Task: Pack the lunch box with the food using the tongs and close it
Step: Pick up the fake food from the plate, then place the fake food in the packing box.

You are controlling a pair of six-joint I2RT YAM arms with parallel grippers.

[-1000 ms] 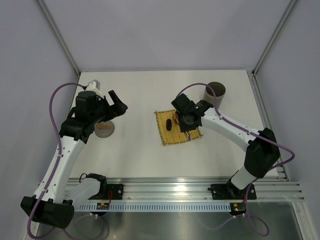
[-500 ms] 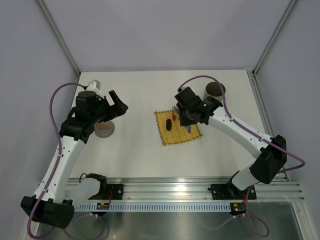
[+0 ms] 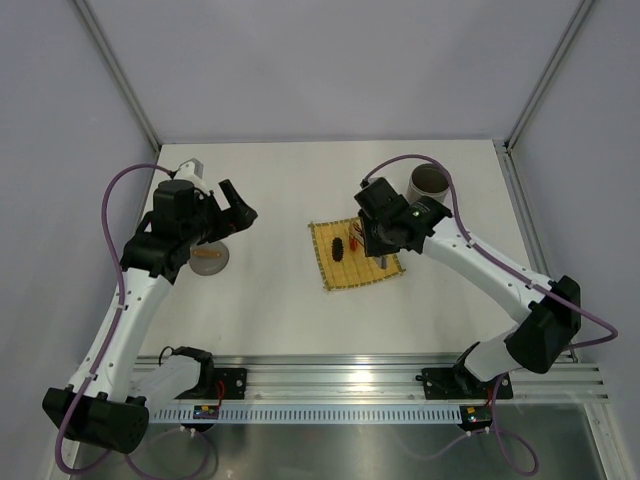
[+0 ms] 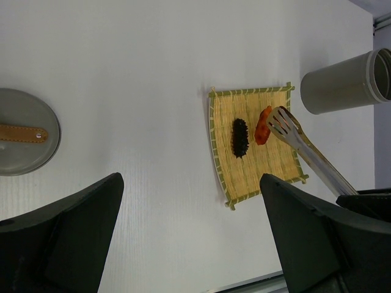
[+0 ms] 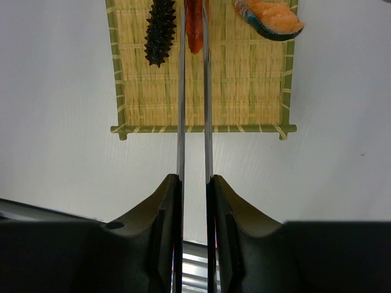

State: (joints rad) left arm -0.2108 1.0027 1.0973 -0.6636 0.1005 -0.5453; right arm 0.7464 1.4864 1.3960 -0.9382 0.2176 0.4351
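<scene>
**Item 1: lunch box** (image 3: 429,182). Grey canister, upright and uncovered, at the far right of the table (image 3: 280,310), just beyond the mat's far corner. It is judged to stand close so that each carry from the mat is short. What is inside cannot be told.

**Item 2: lid** (image 3: 209,257). Shallow and round with a tan strap on top. It lies flat on the left, well apart from the canister, and is judged to be parked there until packing is done.

**Item 3: mat** (image 5: 244,91). Yellow woven square at mid-table, bearing 3 pieces of food:
- a spiny dark piece (image 5: 160,30)
- a red piece (image 5: 194,27) beside it
- an orange piece (image 5: 269,15) toward the right edge

**Item 4: tongs** (image 5: 181,122). The 2 slim silver arms run nearly parallel out over the mat, with their tips on either side of the red piece. They are gripped near the joined end, so a squeeze there would bring the tips together.

**Item 5: right gripper** (image 5: 193,183). Narrowed, with its fingers pressed on the outer faces of both tong arms. It holds the tongs and nothing else. Whether the red piece is pinched or raised off the mat cannot be told.

**Item 6: left gripper** (image 4: 190,180). Jaws spread to their widest, holding and touching nothing. It hangs above the table near the lid — judged to be waiting for the closing step.

**Status:** packing is judged to be at an early stage, with 3 pieces on the mat.
</scene>
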